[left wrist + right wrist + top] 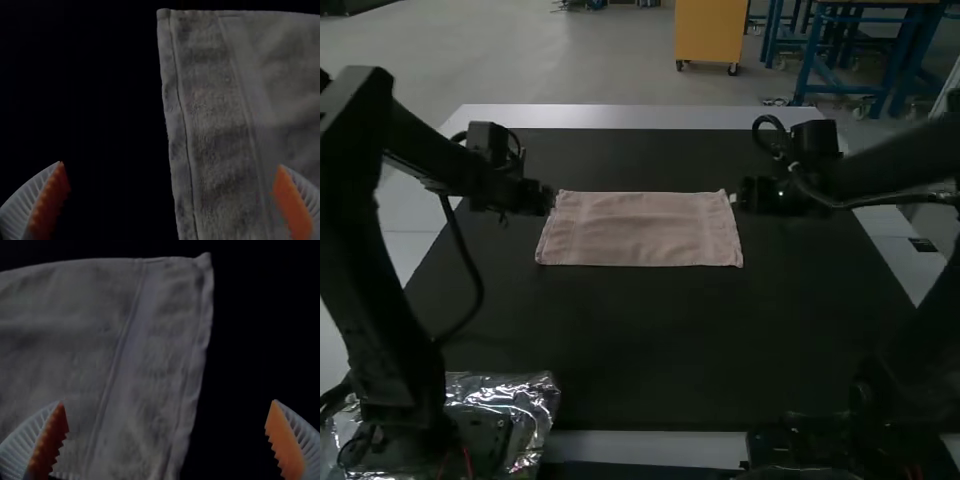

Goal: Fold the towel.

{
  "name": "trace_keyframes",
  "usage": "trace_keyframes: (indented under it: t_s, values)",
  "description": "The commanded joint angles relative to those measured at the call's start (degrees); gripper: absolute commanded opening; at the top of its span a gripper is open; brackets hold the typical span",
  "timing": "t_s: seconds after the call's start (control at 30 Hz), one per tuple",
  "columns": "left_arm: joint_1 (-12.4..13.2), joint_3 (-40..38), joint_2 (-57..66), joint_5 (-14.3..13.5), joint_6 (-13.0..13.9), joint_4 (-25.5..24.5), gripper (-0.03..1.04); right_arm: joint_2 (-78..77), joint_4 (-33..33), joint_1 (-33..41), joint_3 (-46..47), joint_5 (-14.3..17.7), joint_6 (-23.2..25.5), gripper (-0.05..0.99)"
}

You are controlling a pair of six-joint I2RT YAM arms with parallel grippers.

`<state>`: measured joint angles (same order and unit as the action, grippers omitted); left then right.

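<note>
While the towel (640, 232) lies flat in a neat rectangle on the black mat (650, 350), nearer the far edge than the near one, a gripper stands at each of its far corners. The left gripper (552, 200) is spread wide with nothing in its grip, the towel's side edge lying between its orange pads (292, 205); the right gripper (735, 197) is just as wide and empty at the opposite side edge. Both arms reach over the mat's side edges near its far corners and hide parts of them. A black cable (475, 270) hangs from the left arm over the mat's left side. Crinkled silvery plastic (535, 400) lies at the near-left corner, around that arm's base.
</note>
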<state>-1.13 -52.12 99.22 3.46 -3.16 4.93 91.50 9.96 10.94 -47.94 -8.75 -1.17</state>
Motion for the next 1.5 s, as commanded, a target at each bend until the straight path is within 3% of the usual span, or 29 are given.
trace_keyframes:
  t_s: [0.0, 0.5, 1.1, 1.47]
  values:
    - [0.0, -3.6, 3.2, 1.0, -1.1, 0.0, 0.95, 3.9, 0.5, 0.8, -3.6, 0.8, -1.0, 0.91]
    - [0.2, -15.8, 16.8, 0.9, -2.4, 0.3, 0.96, 23.7, 2.8, 0.8, -16.2, 0.9, -5.4, 0.91]
    - [1.2, -24.8, 25.4, 0.7, -3.5, 1.0, 0.96, 36.3, 2.1, 0.9, -30.5, 0.9, -6.4, 0.91]
    - [2.1, -29.8, 30.3, 0.8, -3.3, -1.1, 0.96, 41.5, -0.4, 0.8, -36.5, 0.9, -6.8, 0.91]
